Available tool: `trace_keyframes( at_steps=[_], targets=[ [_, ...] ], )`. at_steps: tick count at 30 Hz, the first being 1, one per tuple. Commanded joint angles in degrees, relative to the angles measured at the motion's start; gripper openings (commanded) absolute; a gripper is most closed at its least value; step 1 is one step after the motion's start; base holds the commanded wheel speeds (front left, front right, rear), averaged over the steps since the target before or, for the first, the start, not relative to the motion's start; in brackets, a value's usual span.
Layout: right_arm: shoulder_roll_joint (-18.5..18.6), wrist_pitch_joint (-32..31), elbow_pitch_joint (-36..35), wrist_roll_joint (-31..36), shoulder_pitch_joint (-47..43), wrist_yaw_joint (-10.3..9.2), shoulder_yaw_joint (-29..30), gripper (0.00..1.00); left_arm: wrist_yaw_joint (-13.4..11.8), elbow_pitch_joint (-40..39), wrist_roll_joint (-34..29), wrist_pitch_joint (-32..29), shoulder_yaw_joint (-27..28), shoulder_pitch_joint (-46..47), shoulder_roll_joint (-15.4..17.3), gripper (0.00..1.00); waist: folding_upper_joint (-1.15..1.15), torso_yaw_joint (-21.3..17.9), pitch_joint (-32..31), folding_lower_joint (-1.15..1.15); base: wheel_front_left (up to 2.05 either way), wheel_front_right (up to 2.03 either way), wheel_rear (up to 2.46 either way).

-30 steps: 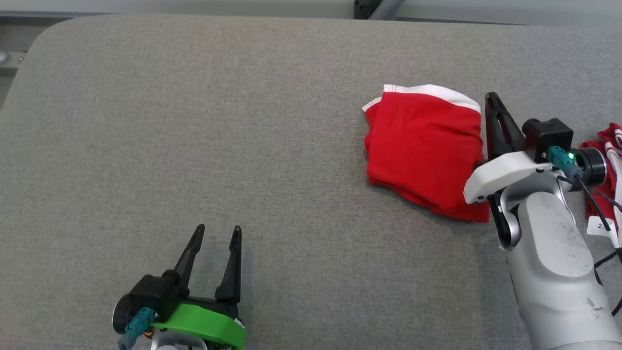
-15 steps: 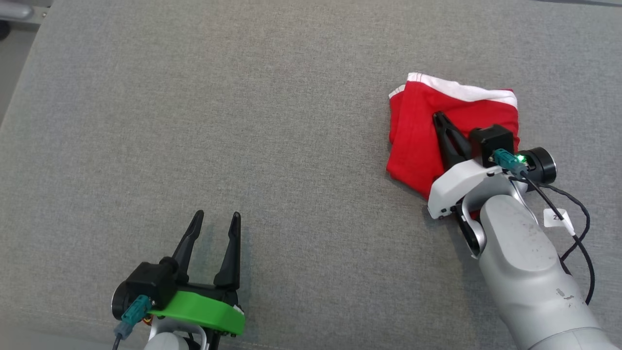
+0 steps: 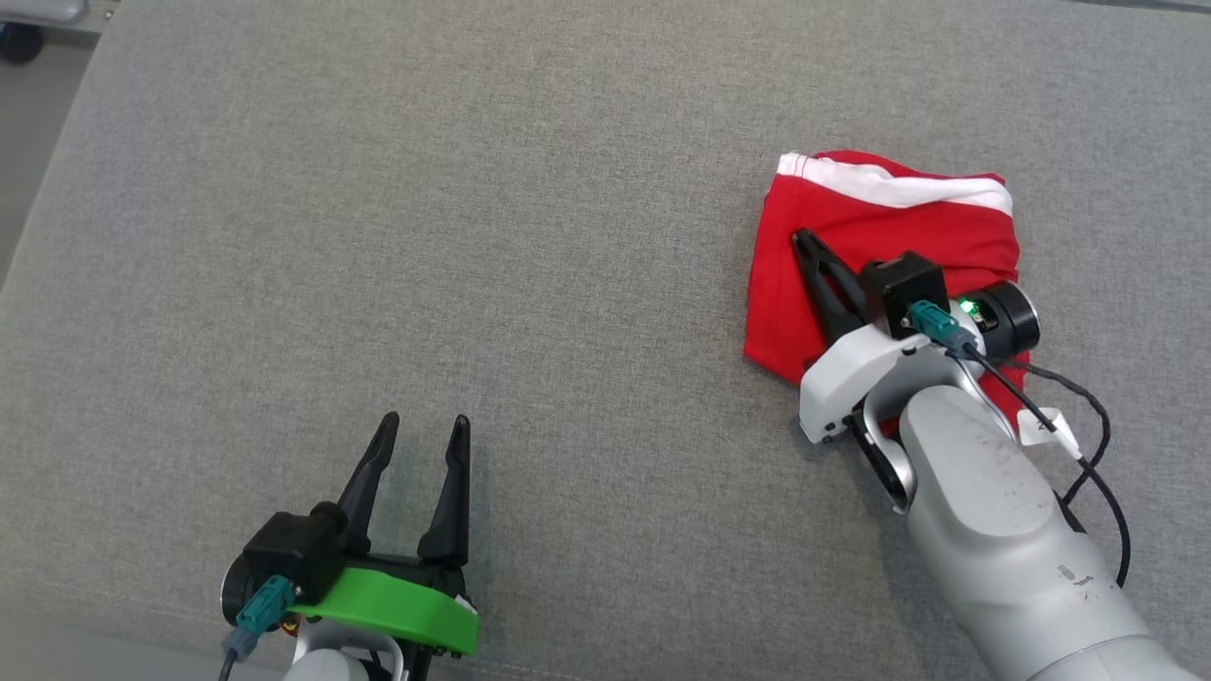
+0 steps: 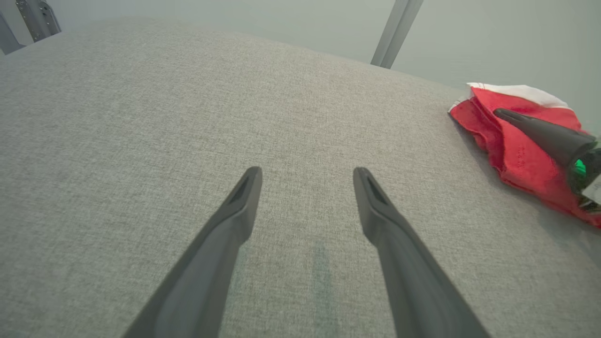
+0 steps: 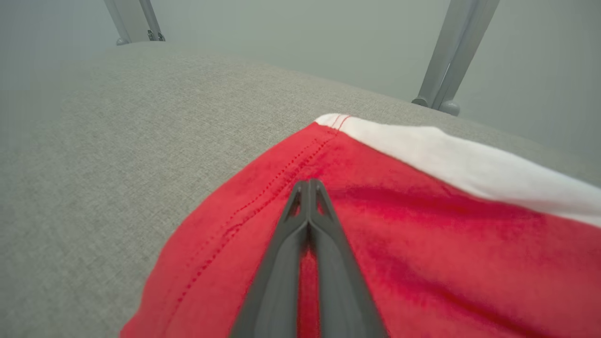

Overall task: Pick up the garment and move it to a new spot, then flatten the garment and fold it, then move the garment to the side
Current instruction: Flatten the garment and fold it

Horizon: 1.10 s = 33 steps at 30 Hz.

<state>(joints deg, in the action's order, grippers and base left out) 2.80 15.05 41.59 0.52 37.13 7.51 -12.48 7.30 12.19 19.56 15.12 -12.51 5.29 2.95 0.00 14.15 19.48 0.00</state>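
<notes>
The folded red garment [image 3: 889,222] with a white band along its far edge lies on the grey fabric table [image 3: 473,236], at the right. My right gripper [image 3: 804,238] is shut, and its fingers lie flat on top of the garment, pointing toward its left edge. The right wrist view shows the closed right gripper [image 5: 308,184] resting over the garment [image 5: 422,225] with no cloth between the tips. My left gripper [image 3: 424,427] stands open near the front left, far from the garment, over bare table [image 4: 141,117]. In the left wrist view the garment [image 4: 507,141] lies far right.
The table's rounded left edge [image 3: 57,170] runs down the upper left. A black cable with a white tag [image 3: 1041,427] hangs beside my right forearm. Metal posts [image 5: 446,56] stand beyond the table's far edge.
The head camera has shifted. My shut right gripper has moved from the garment's right edge onto its top, toward the left side. The left gripper has stayed put.
</notes>
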Motion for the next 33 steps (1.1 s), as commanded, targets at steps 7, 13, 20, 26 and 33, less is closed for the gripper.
trace_keyframes(
  at_steps=[7,13,20,26,33],
  targets=[
    [0.2,0.1,1.6,-2.7,-2.3,-0.05,-4.2,0.00,-0.4,0.2,0.2,0.0,0.6,-1.4,0.0,1.00,0.00,-0.4,-2.9,0.00,0.00,0.00,0.00],
    [0.2,0.1,-3.2,-5.9,-6.5,-0.05,-5.4,0.00,-0.7,0.1,-0.7,0.0,3.0,-4.0,0.0,1.00,0.00,-2.8,-7.6,0.00,0.00,0.00,0.00],
    [0.2,0.1,-14.4,-4.6,-16.5,-0.05,-0.6,0.98,-0.6,0.0,-2.5,0.0,6.3,-8.5,0.0,1.00,0.00,-7.3,-14.3,0.00,0.00,0.00,0.00],
    [0.2,0.1,-26.2,-2.3,-27.8,-0.05,7.3,1.00,-0.6,-0.3,-3.0,0.0,7.7,-11.2,0.0,1.00,0.00,-9.8,-18.1,0.00,0.00,0.00,0.00],
    [2.2,0.1,-33.1,-4.9,-38.3,-0.06,14.3,1.00,-0.7,-0.1,-3.7,0.0,9.2,-13.0,0.0,1.00,0.00,-12.5,-20.0,0.00,0.00,0.00,0.00]
  ],
)
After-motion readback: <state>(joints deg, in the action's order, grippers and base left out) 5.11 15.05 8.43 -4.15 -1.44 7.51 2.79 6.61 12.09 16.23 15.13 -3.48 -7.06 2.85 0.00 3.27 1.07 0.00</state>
